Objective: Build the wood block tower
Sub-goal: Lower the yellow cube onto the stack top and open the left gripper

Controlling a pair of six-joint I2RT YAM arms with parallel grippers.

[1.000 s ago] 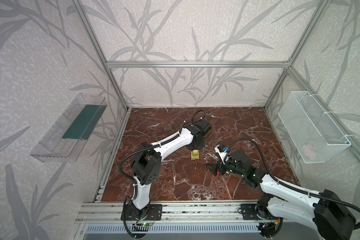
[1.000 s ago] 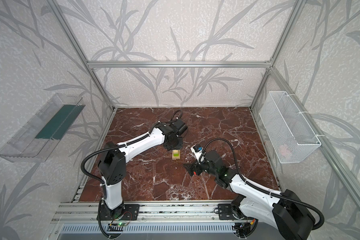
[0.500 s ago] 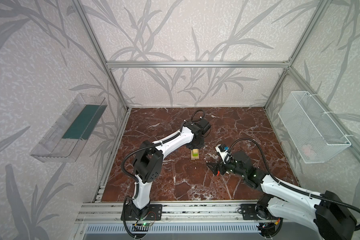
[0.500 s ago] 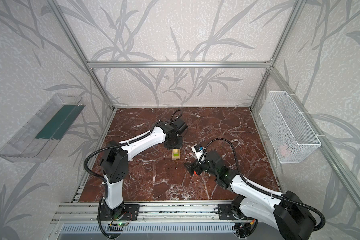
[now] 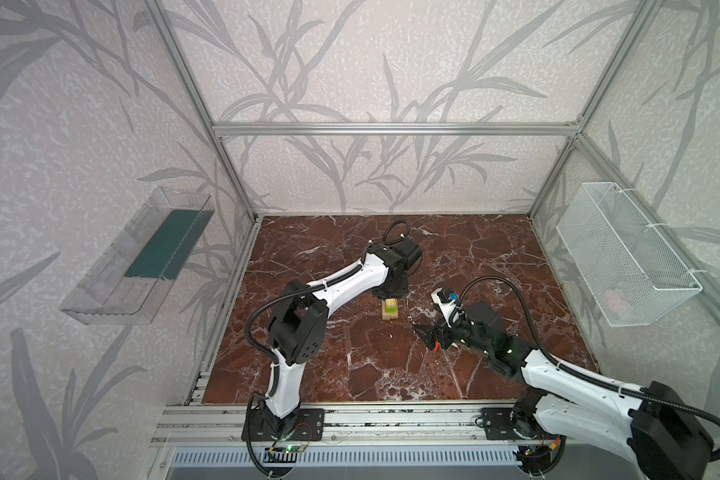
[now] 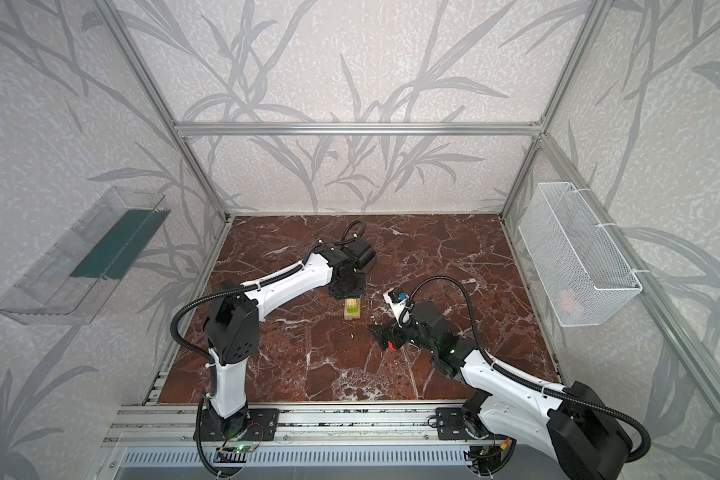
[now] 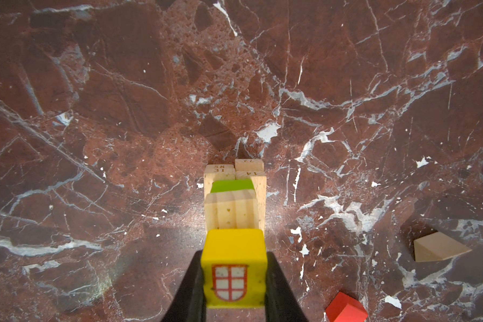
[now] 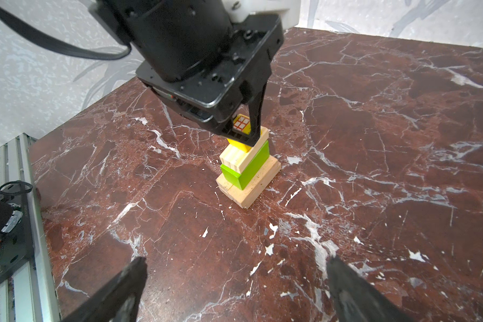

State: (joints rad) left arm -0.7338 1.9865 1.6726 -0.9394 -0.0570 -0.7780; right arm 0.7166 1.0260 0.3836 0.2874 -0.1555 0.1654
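- Against a second ago, the left arm has shifted slightly; the stack sits where it was.
- The wood block tower [image 5: 390,309] stands near the middle of the marble tabletop [image 5: 350,365]. At the bottom, tan bars [image 8: 248,189] lie flat side by side. A lime-green bar [image 8: 251,167] lies on them and a grooved tan block [image 8: 234,157] on top of that.
- All the bars lie parallel. In both top views their long axis runs from the front rail towards the back wall.
- The left gripper [image 7: 234,255] is clamped on a yellow cube [image 7: 233,245] over the stack's far end. The cube's shield face points up at the wrist. I cannot tell whether the cube rests on the grooved block.
- The right gripper [image 8: 236,262] is spread wide and empty, low and to the right of the tower.
- A red block [image 7: 346,309] and a tan wedge [image 7: 438,248] lie loose nearby.
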